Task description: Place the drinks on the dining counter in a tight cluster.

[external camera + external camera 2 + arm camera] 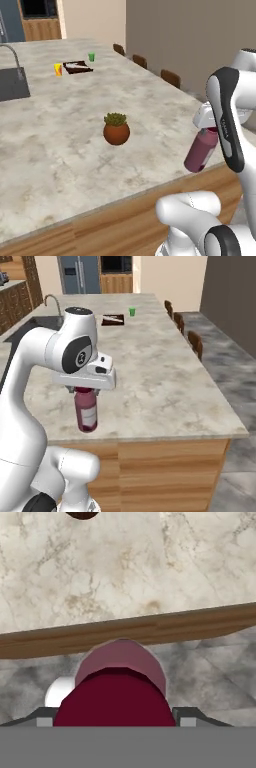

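The gripper (85, 390) is clamped on the cap end of the tall dark-red bottle (86, 411), its two fingers standing wide on either side of the maroon cap (116, 699), as the hand view shows with a dark finger tip (186, 714) flanking the cap on the right. The bottle hangs below the hand with its long axis close to vertical, cap up into the jaws and base down; in the left base view the bottle (201, 150) leans somewhat, its base swung down and to the left of the cap, so it is tilted rather than plumb. In the right base view its pale label faces the camera. The bottle's base sits at about the near edge of the dining counter (160, 381); it does not touch the marble top. From the hand view, looking down the bottle's length, the wooden side of the counter runs just ahead of the bottle, with the marble top beyond it and grey floor below the bottle. Ahead of the gripper on the top stands a round brown plant pot (116, 133), well apart from the bottle. Far beyond it are a yellow cup (58, 69), a green cup (91, 57) and a dark tray (77, 67).
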You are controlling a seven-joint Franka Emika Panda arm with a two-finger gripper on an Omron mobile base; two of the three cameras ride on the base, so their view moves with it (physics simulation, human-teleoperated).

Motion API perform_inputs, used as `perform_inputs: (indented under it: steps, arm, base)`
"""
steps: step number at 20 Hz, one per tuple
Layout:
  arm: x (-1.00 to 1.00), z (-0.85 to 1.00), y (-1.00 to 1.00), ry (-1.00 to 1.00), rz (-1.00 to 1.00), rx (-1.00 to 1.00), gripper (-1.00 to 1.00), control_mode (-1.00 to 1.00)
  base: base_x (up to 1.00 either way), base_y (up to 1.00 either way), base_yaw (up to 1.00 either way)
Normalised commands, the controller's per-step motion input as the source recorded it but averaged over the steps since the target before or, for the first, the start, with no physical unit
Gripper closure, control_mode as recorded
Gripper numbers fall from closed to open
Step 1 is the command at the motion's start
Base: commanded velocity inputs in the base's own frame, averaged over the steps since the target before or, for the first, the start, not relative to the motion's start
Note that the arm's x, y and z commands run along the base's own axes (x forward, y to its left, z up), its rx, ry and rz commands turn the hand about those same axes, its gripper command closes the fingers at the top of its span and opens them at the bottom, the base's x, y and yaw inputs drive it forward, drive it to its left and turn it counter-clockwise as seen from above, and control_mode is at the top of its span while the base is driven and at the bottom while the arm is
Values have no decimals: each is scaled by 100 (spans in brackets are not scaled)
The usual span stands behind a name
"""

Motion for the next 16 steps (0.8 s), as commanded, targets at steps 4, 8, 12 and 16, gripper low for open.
perform_inputs:
  steps: [4, 8, 12, 16]
  arm:
    - [0, 0, 0, 0, 0, 0, 100, 100]
    - [0, 0, 0, 0, 0, 0, 100, 100]
    - [0, 0, 0, 0, 0, 0, 100, 100]
    - [0, 0, 0, 0, 0, 0, 100, 100]
  base:
    - [47, -49, 24]
    - [47, -41, 46]
    - [66, -22, 37]
    - [64, -66, 24]
